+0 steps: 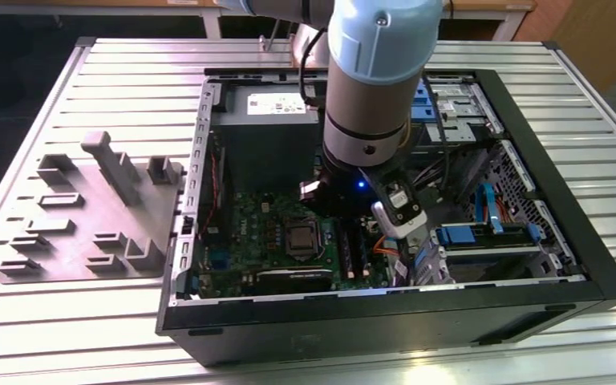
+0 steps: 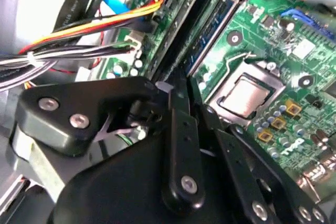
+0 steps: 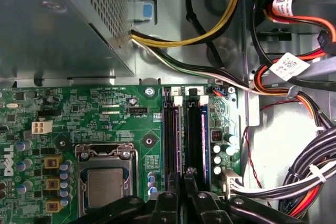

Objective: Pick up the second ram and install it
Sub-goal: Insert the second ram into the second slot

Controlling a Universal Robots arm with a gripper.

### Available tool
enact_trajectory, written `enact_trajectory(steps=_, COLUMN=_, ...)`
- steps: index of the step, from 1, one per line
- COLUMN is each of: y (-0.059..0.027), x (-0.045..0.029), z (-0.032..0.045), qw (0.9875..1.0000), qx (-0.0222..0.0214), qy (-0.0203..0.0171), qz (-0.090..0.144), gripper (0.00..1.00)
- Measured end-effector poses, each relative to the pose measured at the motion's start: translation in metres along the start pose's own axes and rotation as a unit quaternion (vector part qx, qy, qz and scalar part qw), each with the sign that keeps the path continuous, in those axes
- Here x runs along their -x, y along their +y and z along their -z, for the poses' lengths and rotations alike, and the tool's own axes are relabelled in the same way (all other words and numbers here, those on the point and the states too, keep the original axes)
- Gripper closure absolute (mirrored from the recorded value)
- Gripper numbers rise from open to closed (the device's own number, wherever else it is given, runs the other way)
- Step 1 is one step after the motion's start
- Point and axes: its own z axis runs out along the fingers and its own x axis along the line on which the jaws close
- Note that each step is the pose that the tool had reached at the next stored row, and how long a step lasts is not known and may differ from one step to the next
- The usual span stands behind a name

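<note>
My gripper (image 1: 378,235) is low inside the open computer case (image 1: 394,309), over the motherboard (image 1: 254,233). In the first wrist view the gripper (image 3: 184,178) has its fingers drawn together at the near end of the two black memory slots. The second ram (image 3: 195,135), a long dark stick seen edge-on, runs away from the fingertips along the slot farther from the processor. A similar stick (image 3: 170,135) fills the neighbouring slot. In the second wrist view the gripper (image 2: 178,85) pinches the end of the dark stick (image 2: 184,24).
A grey holder tray (image 1: 83,216) with upright tabs lies on the table at the exterior view's left. The processor socket (image 3: 105,187) sits beside the slots. Cable bundles (image 3: 294,182) crowd the other side. A metal power supply box (image 1: 265,136) fills the case's far end.
</note>
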Motion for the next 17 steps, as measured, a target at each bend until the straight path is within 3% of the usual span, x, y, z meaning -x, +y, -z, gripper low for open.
enact_trajectory(steps=8, y=0.0014, x=0.0012, z=0.0337, qw=1.0000, qx=-0.0003, qy=0.0000, qz=0.000, gripper=0.82)
enact_trajectory(steps=17, y=0.0015, x=0.0013, z=0.0359, qw=1.0000, qx=-0.0002, qy=-0.0001, qz=0.000, gripper=0.83)
